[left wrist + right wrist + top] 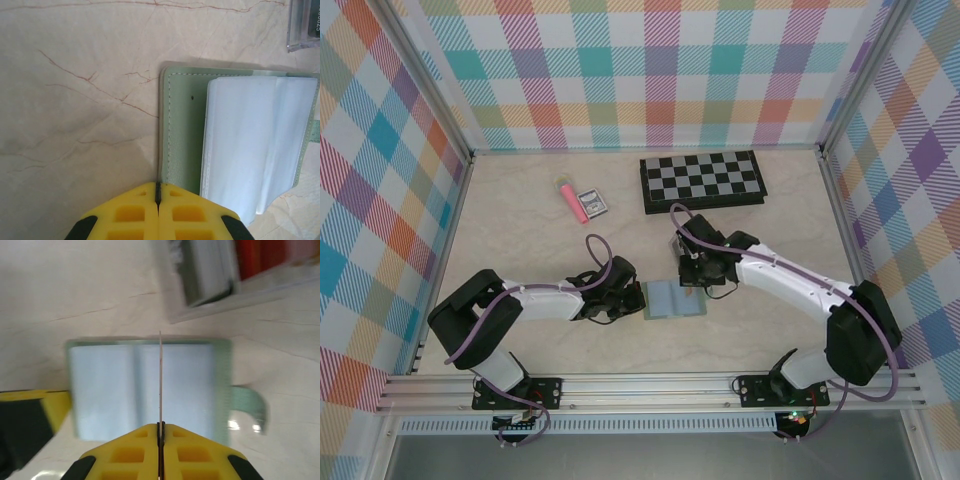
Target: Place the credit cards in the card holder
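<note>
Since its jaws are pinched tight on one credit card (160, 375), held edge-on, the right gripper (160, 429) aims the card's free edge down at the open card holder (110, 390). It looks lined up near the fold between the clear pocket leaves, ready to slide in. The left gripper (158, 194) is likewise closed, its tips meeting on the edge of the holder's green cover. That is probably to keep the holder spread open and stop it sliding on the table (75, 100) when the card pushes against it.

Only a thin reddish line of the card and a small orange-tan part of its face are visible, so I cannot make out its face in full. The right wrist view is blurred, so I cannot tell whether the card tip touches a pocket, or where a pocket mouth lies. A pale rack (210, 270) with red cards (260, 260) is cut off at the frame's top. From above, both wrists cover their contact points.
</note>
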### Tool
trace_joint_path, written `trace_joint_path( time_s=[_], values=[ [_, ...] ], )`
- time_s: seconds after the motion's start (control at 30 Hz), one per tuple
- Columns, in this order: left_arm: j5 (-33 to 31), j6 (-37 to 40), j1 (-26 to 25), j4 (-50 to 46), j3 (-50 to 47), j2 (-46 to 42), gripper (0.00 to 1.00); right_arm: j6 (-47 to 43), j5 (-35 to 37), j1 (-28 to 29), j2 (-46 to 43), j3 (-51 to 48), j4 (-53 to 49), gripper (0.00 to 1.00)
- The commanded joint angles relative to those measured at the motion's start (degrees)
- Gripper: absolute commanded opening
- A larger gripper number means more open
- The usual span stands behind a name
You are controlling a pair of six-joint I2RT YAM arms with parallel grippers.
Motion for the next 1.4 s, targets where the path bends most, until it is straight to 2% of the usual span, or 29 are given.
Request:
trace_joint_path(
  time_s=[0.0,0.1,0.37,0.7,1.0,1.1,1.27,1.37],
  values=[
    [-0.8,0.7,0.3,-7.5,-0.4,1.3,0.0,0.2,-7.6,2.8,3.0,0.6,6.8,0.09],
    [-0.7,0.7,0.3,-7.6,-0.3,1.1,0.0,0.9,-6.1,5.6,7.5,3.6,7.0,0.08],
    [-0.5,0.8,0.3,-7.3,-0.3,1.3,0.0,2.0,-8.2,7.9,14.2,5.7,9.1,0.08],
    [-0.7,0.8,0.3,-7.2,-0.6,1.8,0.0,0.7,10.2,8.5,16.1,7.6,-6.0,0.07],
    [-0.1,0.7,0.3,-6.4,-0.8,3.3,0.0,1.1,13.8,8.0,14.6,7.2,-9.2,0.07],
    [0.0,0.8,0.3,-6.4,-0.7,3.3,0.0,1.1,8.3,5.8,11.3,4.2,-4.7,0.08],
    [-0.9,1.8,0.2,-8.0,-0.1,3.5,0.0,-0.3,-13.9,-3.3,1.7,-7.0,13.1,0.07],
    [-1.3,2.7,0.3,-9.2,0.6,3.7,0.0,-0.3,-22.8,-8.4,-0.3,-11.2,18.7,0.07]
  ],
)
